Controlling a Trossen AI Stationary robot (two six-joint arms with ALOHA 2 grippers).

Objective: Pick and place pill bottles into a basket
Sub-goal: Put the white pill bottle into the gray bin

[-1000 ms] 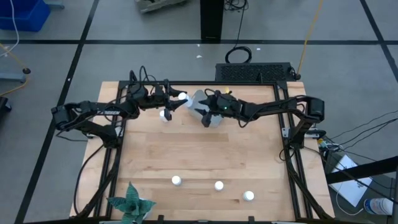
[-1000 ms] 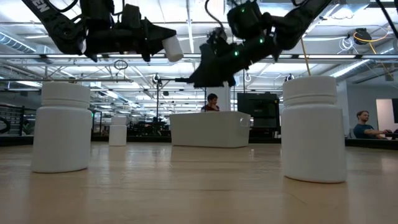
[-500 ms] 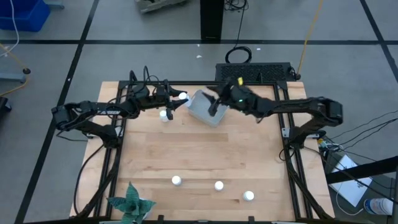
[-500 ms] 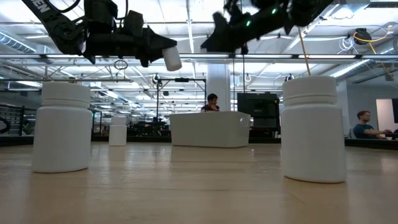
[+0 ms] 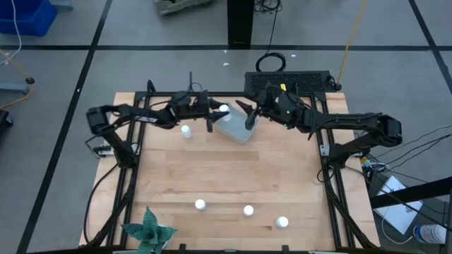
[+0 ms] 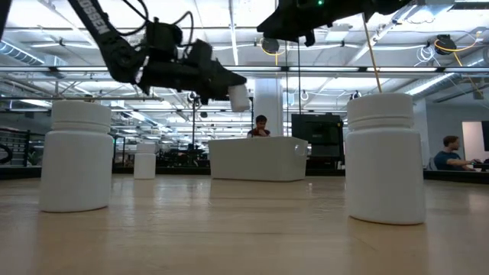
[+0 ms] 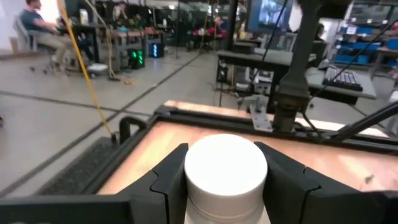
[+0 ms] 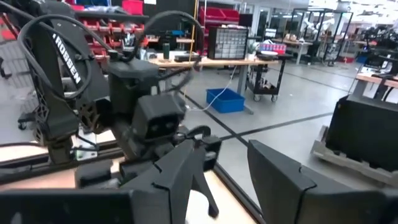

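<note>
The left gripper (image 5: 217, 113) was clamped on a pill bottle (image 5: 224, 109), holding it in the air above the far-left edge of the basket (image 5: 233, 128); in the left wrist view the bottle's white cap (image 7: 226, 167) sat squarely between the two dark fingers (image 7: 166, 182), which pressed against its sides. From table height the same held bottle (image 6: 239, 97) hung tilted well above the basket (image 6: 260, 159), whose pale wall stood at the far side of the table (image 5: 233, 176). Just left of the basket, a second bottle (image 5: 186, 130) stood upright on the wood under the left arm. To the right, the right gripper (image 5: 247, 113) hovered over the far right part of the basket with its fingers spread apart and nothing between them, as the right wrist view showed with a clear gap between its own dark fingers (image 8: 177, 177) and the left arm's gripper facing it close by. Along the near edge of the table three more bottles stood upright in a loose row: one at the left (image 5: 200, 205), one in the middle (image 5: 248, 210) and one at the right (image 5: 282, 222), all well apart from the basket. A green paper plant (image 5: 148, 229) sat at the near left corner. In the low view, two of the near bottles loomed large, one at the left (image 6: 75, 156) and one at the right (image 6: 384, 159).
</note>
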